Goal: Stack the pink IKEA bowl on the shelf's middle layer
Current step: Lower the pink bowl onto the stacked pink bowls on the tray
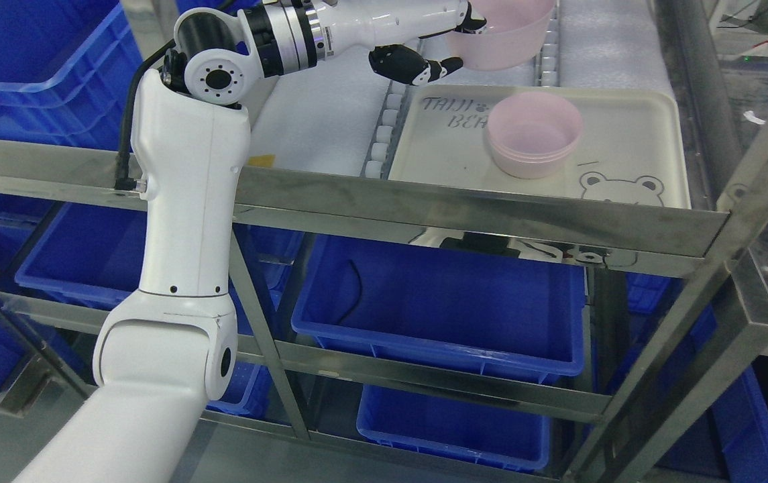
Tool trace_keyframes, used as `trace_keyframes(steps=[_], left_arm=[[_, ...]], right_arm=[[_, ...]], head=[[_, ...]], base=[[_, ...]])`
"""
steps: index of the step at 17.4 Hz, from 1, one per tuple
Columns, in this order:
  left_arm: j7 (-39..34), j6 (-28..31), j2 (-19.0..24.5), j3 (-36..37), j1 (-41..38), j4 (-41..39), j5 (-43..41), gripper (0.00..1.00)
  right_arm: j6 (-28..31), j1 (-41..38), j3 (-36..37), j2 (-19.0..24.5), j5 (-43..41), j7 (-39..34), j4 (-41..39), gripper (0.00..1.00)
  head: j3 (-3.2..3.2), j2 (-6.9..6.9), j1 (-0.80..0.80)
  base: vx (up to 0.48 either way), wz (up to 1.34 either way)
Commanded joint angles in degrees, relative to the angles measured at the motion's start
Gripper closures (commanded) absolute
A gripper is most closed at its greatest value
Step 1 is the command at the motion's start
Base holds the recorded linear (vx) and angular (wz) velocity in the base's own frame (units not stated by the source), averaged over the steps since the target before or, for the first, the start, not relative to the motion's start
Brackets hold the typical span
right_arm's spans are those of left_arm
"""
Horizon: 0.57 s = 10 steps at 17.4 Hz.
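A stack of pink bowls [535, 134] rests on a cream tray [632, 127] with bear print, on the metal shelf. My left arm rises from the lower left and reaches across the top of the picture. Its hand [451, 41] is shut on another pink bowl [508, 37], thumb over the rim and dark fingers [410, 66] under the side. That bowl hangs above and behind the tray's far left edge, tilted slightly. The right arm does not show.
A steel shelf rail [477, 211] crosses the front of the tray. White foam padding [320, 121] lies left of the tray. Blue plastic bins [451, 302] fill the lower shelves and the upper left. A steel post [712, 288] slants at the right.
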<state>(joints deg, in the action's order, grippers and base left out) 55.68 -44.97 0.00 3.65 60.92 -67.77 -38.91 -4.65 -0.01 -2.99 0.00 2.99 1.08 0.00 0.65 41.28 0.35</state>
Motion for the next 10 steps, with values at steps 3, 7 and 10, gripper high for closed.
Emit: trace_keyframes(steps=[3,7,10], left_arm=[[0.22,-0.03,1.0,3.65,-0.8,3.79,-6.25,0.99],[0.04,-0.03,1.0,4.08,-2.3,3.52,-7.14,0.98],[-0.05,-0.03,1.0,5.84,-1.95,5.81,-8.11,0.98]], right_arm=[[-0.01,-0.25,0.0,-1.0,0.0,-0.03,-1.0,0.0],[-0.01,-0.16,0.0,-1.0,0.0,-0.03,-1.0,0.0],[-0.01,-0.16,0.0,-1.0,0.0,-0.03,-1.0,0.0]], head=[[0.0,0.0,0.0],[0.0,0.0,0.0],[0.0,0.0,0.0]], base=[[0.027,-0.37],[0.021,-0.19],[0.01,-0.11]])
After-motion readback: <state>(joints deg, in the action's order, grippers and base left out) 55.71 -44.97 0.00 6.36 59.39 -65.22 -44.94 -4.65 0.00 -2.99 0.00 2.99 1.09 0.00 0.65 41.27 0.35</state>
